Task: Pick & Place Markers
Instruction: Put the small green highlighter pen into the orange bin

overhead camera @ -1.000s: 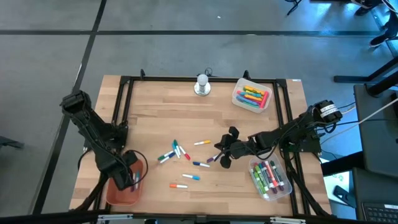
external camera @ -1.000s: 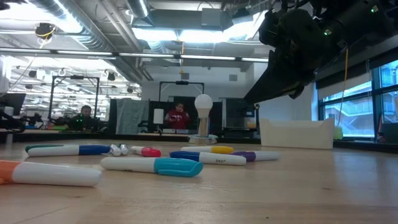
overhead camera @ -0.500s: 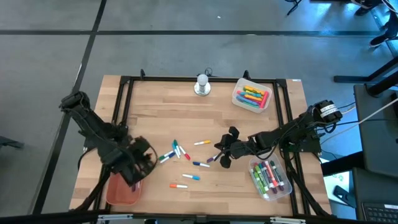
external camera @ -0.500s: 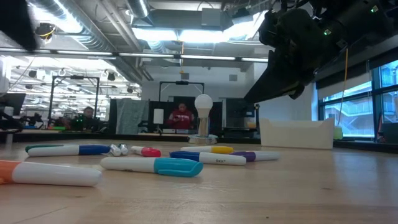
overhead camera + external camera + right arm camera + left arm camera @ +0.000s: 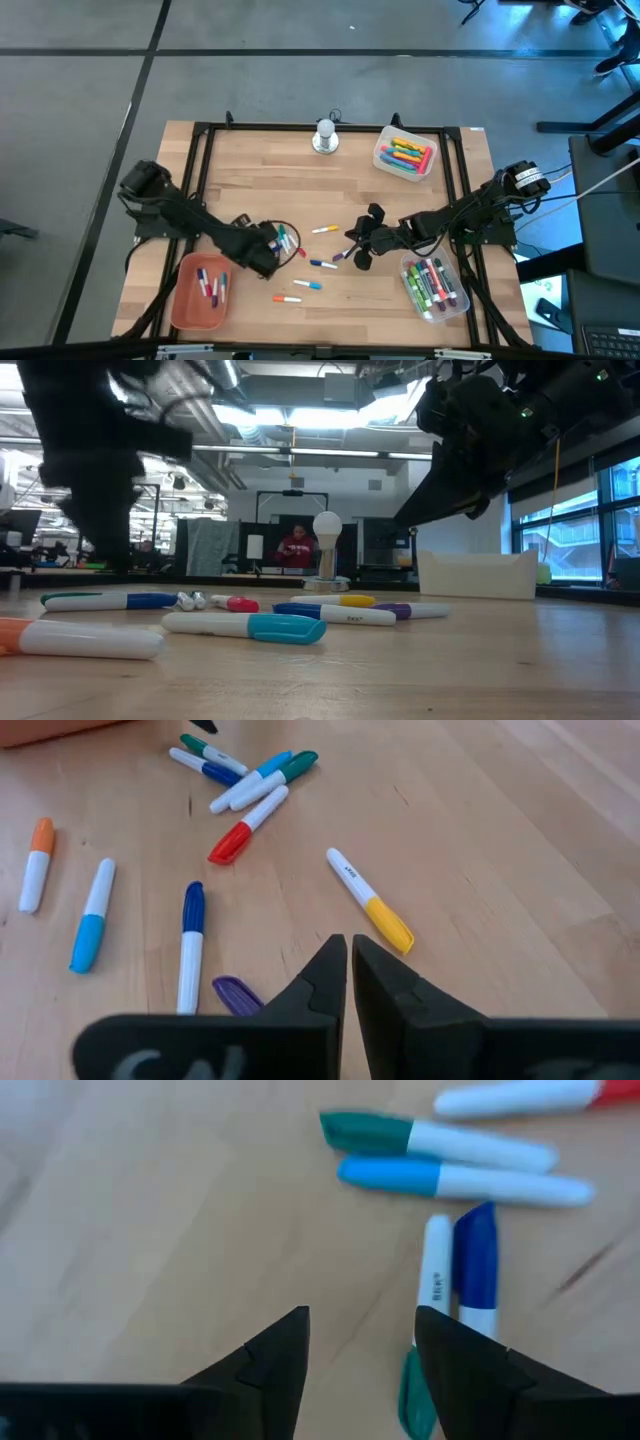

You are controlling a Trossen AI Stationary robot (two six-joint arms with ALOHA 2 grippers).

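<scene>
Markers clustered beside orange bin; my left gripper hovered over them, jaws apart, empty; should straddle one barrel squarely.

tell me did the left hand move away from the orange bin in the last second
Yes. The left hand was over the rectangular orange bin and has swung out toward the table's middle, now above the cluster of white-barrelled markers.

A robotics lab or open workshop: the wooden table sits in a black metal frame on a grey concrete floor, and beyond it are exposed ceiling ducts, strip lights, workbenches and seated people.
</scene>
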